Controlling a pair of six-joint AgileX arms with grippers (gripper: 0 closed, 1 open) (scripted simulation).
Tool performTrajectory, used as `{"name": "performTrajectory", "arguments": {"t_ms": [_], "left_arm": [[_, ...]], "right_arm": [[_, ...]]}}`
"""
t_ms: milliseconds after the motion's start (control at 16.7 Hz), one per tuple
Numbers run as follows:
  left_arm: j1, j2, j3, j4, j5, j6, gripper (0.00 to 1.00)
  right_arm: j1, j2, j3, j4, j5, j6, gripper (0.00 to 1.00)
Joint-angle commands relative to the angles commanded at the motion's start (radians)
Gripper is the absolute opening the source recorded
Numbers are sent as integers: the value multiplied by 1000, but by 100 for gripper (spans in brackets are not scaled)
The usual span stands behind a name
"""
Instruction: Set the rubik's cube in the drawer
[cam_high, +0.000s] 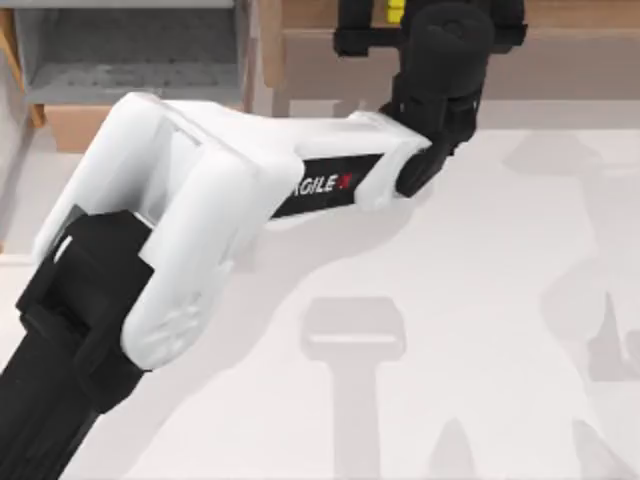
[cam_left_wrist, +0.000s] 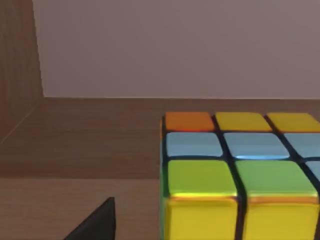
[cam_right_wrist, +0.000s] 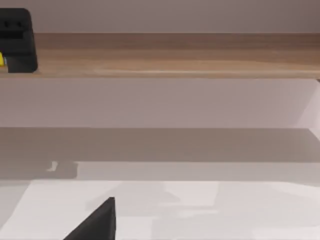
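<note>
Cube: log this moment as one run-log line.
left gripper: at shelf, by cube | cube: on shelf | drawer: open, top-left | right arm: parked

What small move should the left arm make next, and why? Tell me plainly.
Probably settle the left gripper onto the rubik's cube and secure it, if it isn't already held. The cube sits on the brown shelf right at the gripper, while the open drawer waits farther left.

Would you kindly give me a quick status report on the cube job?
Left pincer at brown shelf, over the rubik's cube. Cube sits on shelf. Drawer at table's far left, open.
</note>
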Motion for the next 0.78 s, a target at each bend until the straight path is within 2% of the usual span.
{"name": "performTrajectory", "arguments": {"t_ms": [360,780], "left_arm": [[10,28,33,-19,13,-5,100],[10,28,33,-19,13,-5,47]], "right_arm": [[0,0,0,0,0,0,100],[0,0,0,0,0,0,100]]}}
